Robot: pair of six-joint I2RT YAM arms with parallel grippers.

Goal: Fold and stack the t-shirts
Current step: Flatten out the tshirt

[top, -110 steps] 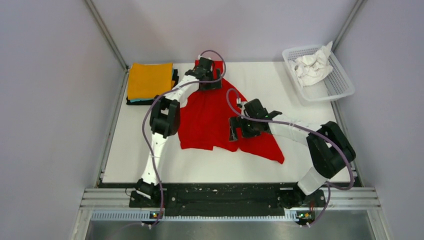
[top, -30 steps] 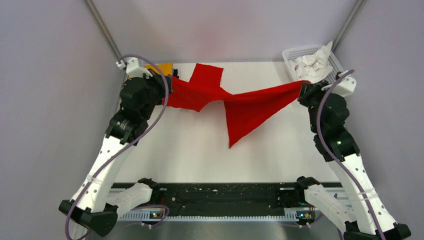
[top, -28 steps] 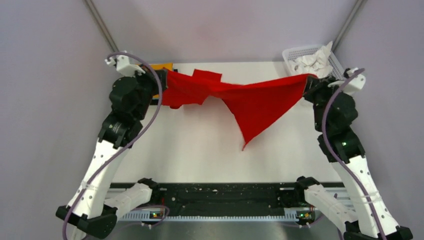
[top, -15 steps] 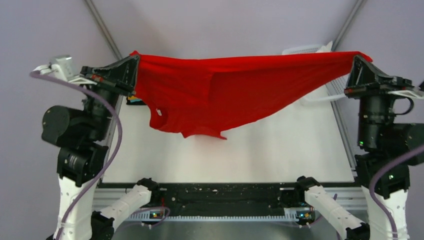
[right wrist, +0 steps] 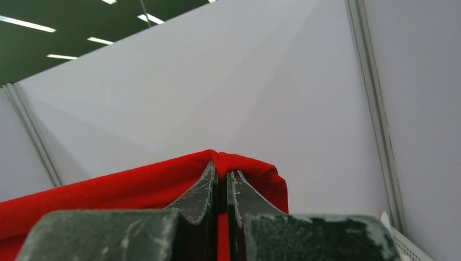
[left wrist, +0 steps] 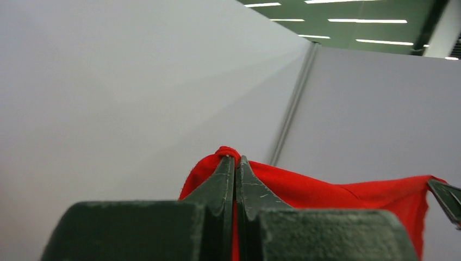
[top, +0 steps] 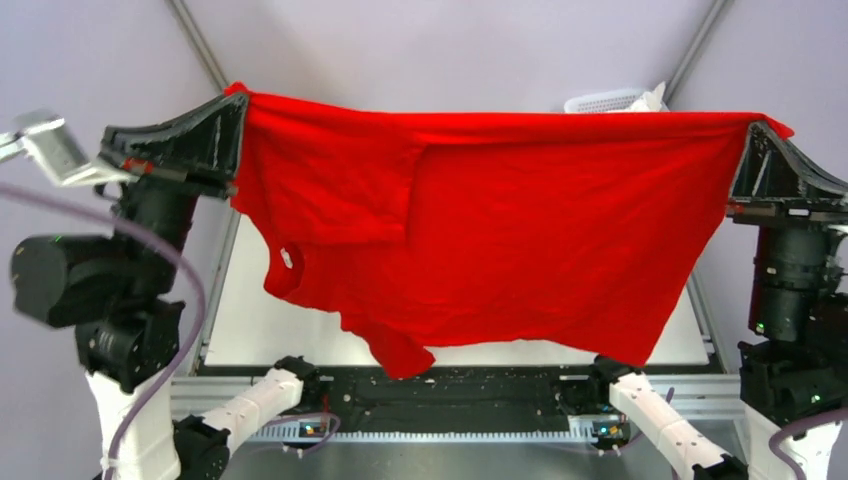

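A bright red t-shirt (top: 500, 230) hangs spread wide high above the table, stretched between both grippers. My left gripper (top: 236, 98) is shut on its upper left corner; in the left wrist view the red cloth (left wrist: 326, 190) bunches over the gripper (left wrist: 235, 159). My right gripper (top: 757, 125) is shut on the upper right corner; red fabric (right wrist: 136, 187) wraps the gripper (right wrist: 222, 168) in the right wrist view. The shirt's lower edge dangles near the table's front edge. The other t-shirts are hidden behind the red one.
The white mesh basket (top: 600, 101) peeks above the shirt's top edge at the back right. The white table (top: 260, 325) shows at the lower left under the cloth. Grey enclosure walls (top: 100, 60) stand close on both sides.
Both arms rose and spread apart, lifting the red shirt off the table. It now hangs higher, closer to the camera and more fully unfurled than half a second ago.
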